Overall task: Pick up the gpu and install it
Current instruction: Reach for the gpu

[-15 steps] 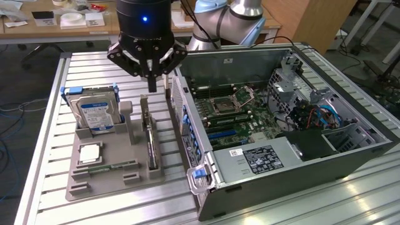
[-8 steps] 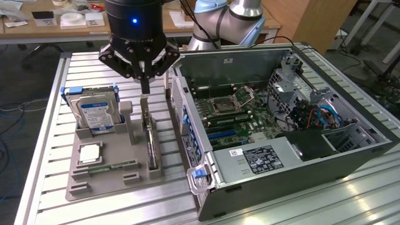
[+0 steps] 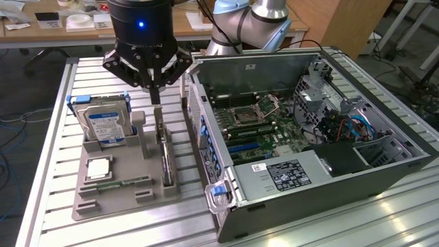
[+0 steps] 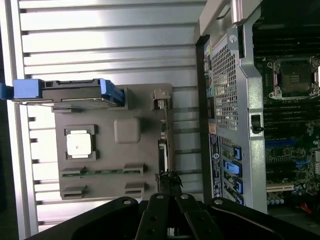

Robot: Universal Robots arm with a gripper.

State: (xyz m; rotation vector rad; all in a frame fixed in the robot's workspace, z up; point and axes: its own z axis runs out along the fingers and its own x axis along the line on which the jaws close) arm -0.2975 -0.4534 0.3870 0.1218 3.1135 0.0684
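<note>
**Claw shut above the gpu, card still in its slot**

Start at the exterior view's left. There you have the blue-labelled hard drive (image 3: pixel 103 125) standing upright at the far end of the grey holder tray (image 3: pixel 120 203). Nearer on that tray a square processor chip (image 3: pixel 98 169) lies flat in its pocket. Just nearer again, a narrow green memory stick (image 3: pixel 118 182) lies across the tray.

Move right along the tray and here is your target. The gpu (image 3: pixel 165 160) stands on its long edge in the slot along the tray's right side, running from far to near, with its silver bracket at the far end.

The gripper (image 3: pixel 156 103) hangs straight down over that far end. Its fingers (image 3: pixel 155 92) are drawn in tight, almost one dark bar, and the tips hang above the card's top edge. From the wrist view you see the two tips closed together, not pinching the thin card. The card sits fully down in its slot.

Further right, just beside the tray, the open computer case (image 3: pixel 288 193) lies on its side on the slatted metal table (image 3: pixel 137 229). Its motherboard (image 3: pixel 255 119) faces up.
</note>
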